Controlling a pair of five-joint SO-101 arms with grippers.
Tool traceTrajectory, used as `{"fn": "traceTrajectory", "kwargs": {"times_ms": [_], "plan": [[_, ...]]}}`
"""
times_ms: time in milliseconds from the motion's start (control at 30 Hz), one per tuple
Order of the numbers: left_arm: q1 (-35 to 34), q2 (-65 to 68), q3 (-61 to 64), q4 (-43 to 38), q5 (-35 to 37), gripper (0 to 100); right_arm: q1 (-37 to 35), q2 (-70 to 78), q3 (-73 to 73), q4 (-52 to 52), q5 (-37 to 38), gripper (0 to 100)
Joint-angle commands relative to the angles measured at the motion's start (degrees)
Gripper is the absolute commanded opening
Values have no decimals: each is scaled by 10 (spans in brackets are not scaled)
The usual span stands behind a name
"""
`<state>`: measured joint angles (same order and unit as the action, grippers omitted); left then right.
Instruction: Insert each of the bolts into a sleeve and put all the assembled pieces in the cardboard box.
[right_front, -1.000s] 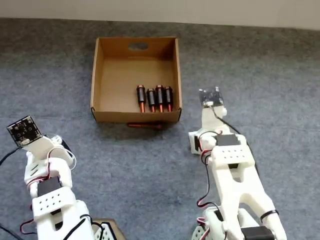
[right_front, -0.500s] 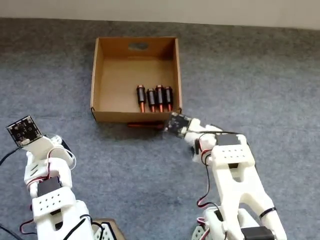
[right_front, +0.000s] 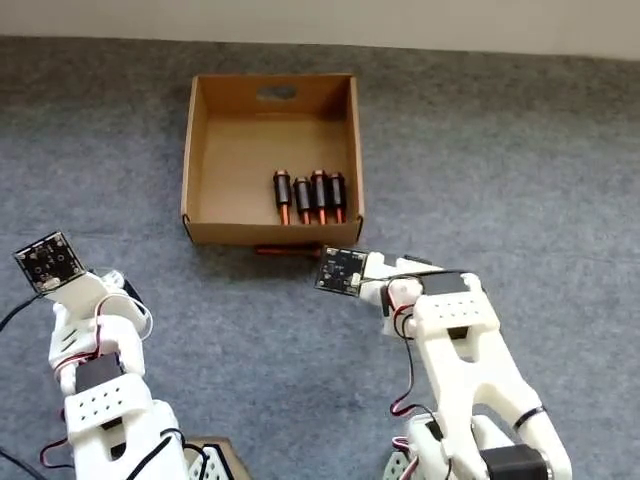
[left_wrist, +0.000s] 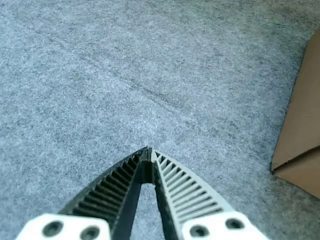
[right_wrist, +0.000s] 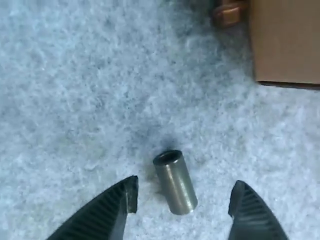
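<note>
Between the spread jaws of the right gripper (right_wrist: 185, 181), a grey sleeve (right_wrist: 175, 183) lay on its side, bore open. The step looked like grasping it, which called for lowering and closing across its barrel. Just beyond, the loose bolt (right_wrist: 229, 13) lay beside the cardboard box (right_wrist: 285, 45); the left gripper (left_wrist: 148, 155) sat pressed together.

Grey carpet (right_front: 520, 150) — pale strip, perhaps a wall (right_front: 400, 15), behind.
</note>
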<state>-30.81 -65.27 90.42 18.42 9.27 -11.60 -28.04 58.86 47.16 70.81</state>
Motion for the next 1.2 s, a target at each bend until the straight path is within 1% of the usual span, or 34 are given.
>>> {"fn": "traceTrajectory", "kwargs": {"times_ms": [0,167,333,400,500,567,633,667,733,800,933,1000,1033,1100,1167], "plan": [[9,-10,-21,-13,5,10,-5,35,0,-31,19,241],[9,-10,-21,-13,5,10,-2,90,-22,-35,19,238],[9,-10,-21,-13,5,10,-2,106,-26,-33,20,227],[9,-10,-21,-13,5,10,-2,106,-28,-33,17,159],[9,-10,-21,-13,5,10,-2,105,-29,-34,16,0],[9,-10,-21,-13,5,10,-1,105,-29,-32,15,24],[9,-10,-21,-13,5,10,-1,104,-29,-30,13,5],[9,-10,-21,-13,5,10,-1,104,-29,-29,0,5],[9,-10,-21,-13,5,10,-5,104,-33,-15,-58,6],[9,-10,-21,-13,5,10,-12,104,-49,-7,-135,6],[9,-10,-21,-13,5,10,-16,110,-73,-7,-353,6],[9,-10,-21,-13,5,10,-17,110,-74,-4,-432,9],[9,-10,-21,-13,5,10,-17,110,-72,-3,-451,10],[9,-10,-21,-13,5,10,-17,110,-69,-2,-461,29],[9,-10,-21,-13,5,10,-16,110,-70,17,-462,84]]}}
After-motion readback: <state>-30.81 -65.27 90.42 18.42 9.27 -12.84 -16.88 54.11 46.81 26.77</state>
